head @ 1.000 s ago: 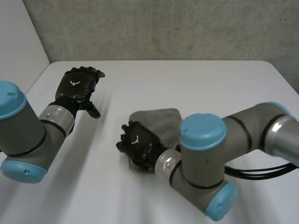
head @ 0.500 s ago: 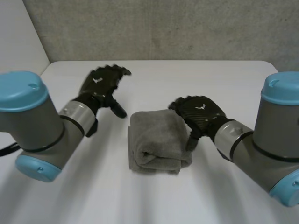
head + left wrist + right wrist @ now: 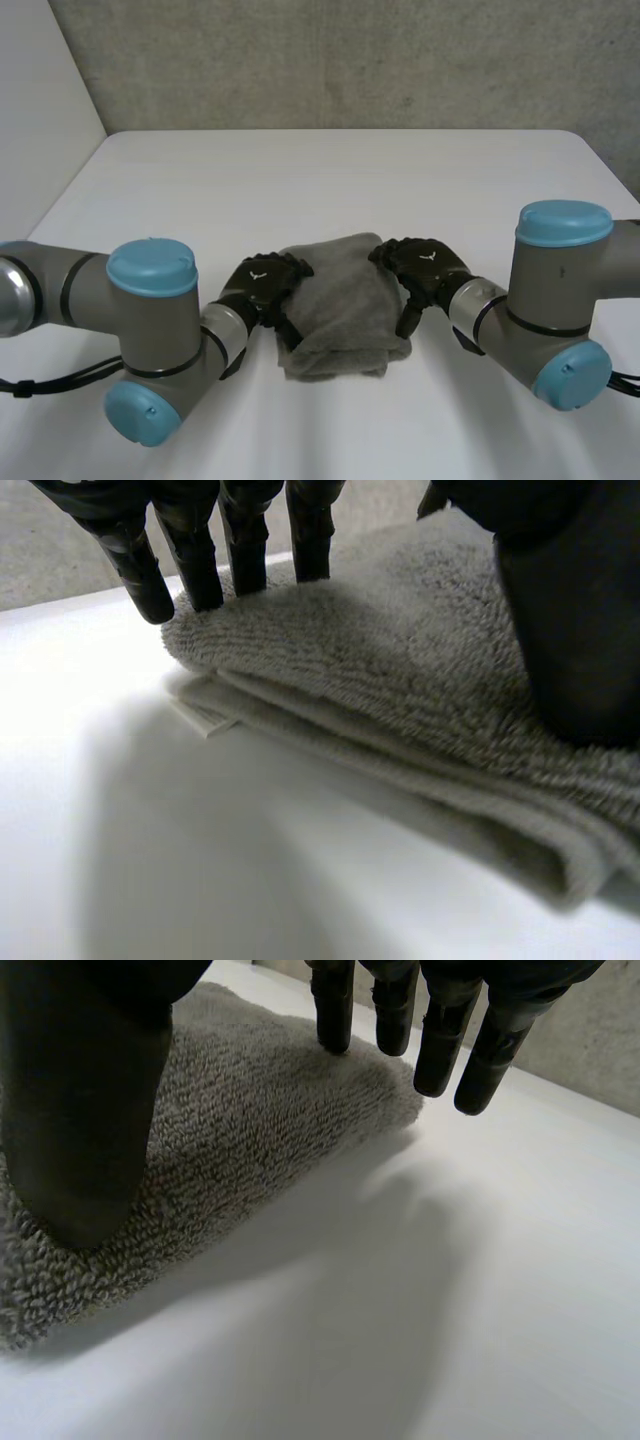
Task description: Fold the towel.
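Note:
A grey towel (image 3: 342, 305) lies folded into a thick pad in the middle of the white table (image 3: 330, 180). My left hand (image 3: 262, 286) rests on the towel's left edge, fingers straight and open. In the left wrist view its fingertips (image 3: 200, 565) lie along the towel (image 3: 400, 700) and the thumb presses on top. My right hand (image 3: 425, 268) rests on the towel's right edge, open as well. The right wrist view has its fingertips (image 3: 436, 1040) at the far corner of the towel (image 3: 250, 1110) and its thumb on the pile.
The table's far half is bare white surface. A grey wall (image 3: 330, 60) stands behind the table's back edge. Both arms reach in low from the near side, left arm (image 3: 150, 330) and right arm (image 3: 555, 310).
My left hand came down from the far left onto the towel's left edge. My right hand settled lower on the right edge. The towel stayed folded in place.

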Robot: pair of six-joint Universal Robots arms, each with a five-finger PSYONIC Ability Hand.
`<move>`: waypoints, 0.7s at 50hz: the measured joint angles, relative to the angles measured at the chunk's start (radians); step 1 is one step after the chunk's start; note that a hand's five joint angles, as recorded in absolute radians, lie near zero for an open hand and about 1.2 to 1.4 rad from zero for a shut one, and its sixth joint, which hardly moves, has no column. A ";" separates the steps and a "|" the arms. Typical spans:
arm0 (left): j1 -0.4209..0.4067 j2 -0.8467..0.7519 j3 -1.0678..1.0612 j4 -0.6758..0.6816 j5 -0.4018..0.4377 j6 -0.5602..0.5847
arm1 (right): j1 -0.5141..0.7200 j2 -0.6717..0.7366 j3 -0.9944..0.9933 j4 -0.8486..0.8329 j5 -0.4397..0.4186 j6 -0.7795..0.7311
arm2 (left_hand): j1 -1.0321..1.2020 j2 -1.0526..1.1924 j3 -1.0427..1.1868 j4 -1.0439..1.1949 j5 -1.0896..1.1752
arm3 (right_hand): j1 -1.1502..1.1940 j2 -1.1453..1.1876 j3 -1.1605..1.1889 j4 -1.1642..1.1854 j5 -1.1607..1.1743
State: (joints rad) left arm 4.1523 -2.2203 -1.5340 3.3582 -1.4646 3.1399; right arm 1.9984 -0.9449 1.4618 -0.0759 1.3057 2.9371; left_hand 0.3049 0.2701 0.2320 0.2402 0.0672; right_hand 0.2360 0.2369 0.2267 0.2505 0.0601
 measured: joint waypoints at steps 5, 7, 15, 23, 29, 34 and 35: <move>0.000 -0.006 0.003 0.011 -0.016 0.049 | 0.004 0.013 -0.003 -0.003 0.004 -0.008 | -0.005 0.000 0.000 0.000 -0.001 | 0.000 0.000 0.000 0.000 0.000; 0.000 0.003 0.002 0.012 -0.023 0.057 | 0.004 0.004 -0.003 -0.001 0.004 -0.010 | -0.005 0.000 0.000 0.000 -0.002 | 0.000 0.000 0.000 0.000 0.000; 0.003 0.127 0.000 0.007 -0.034 0.056 | 0.004 -0.118 -0.006 0.006 0.006 -0.009 | -0.024 -0.019 0.000 0.000 -0.015 | 0.000 0.000 0.000 0.000 0.000; 0.031 0.277 0.025 -0.021 -0.033 0.048 | -0.005 -0.276 -0.021 0.001 0.079 0.003 | -0.024 -0.020 0.000 0.000 -0.015 | 0.000 0.000 0.000 0.000 0.000; 0.112 0.354 0.093 -0.098 -0.057 0.039 | -0.009 -0.365 -0.070 -0.019 0.234 0.005 | -0.024 -0.020 0.000 0.000 -0.015 | 0.000 0.000 0.000 0.000 0.000; 0.173 0.375 0.171 -0.165 -0.101 0.017 | -0.018 -0.389 -0.130 -0.017 0.297 -0.007 | -0.024 -0.020 0.000 0.000 -0.015 | 0.000 0.000 0.000 0.000 0.000; 0.182 0.376 0.188 -0.177 -0.109 0.012 | -0.022 -0.389 -0.141 -0.011 0.299 -0.010 | -0.024 -0.020 0.000 0.000 -0.015 | 0.000 0.000 0.000 0.000 0.000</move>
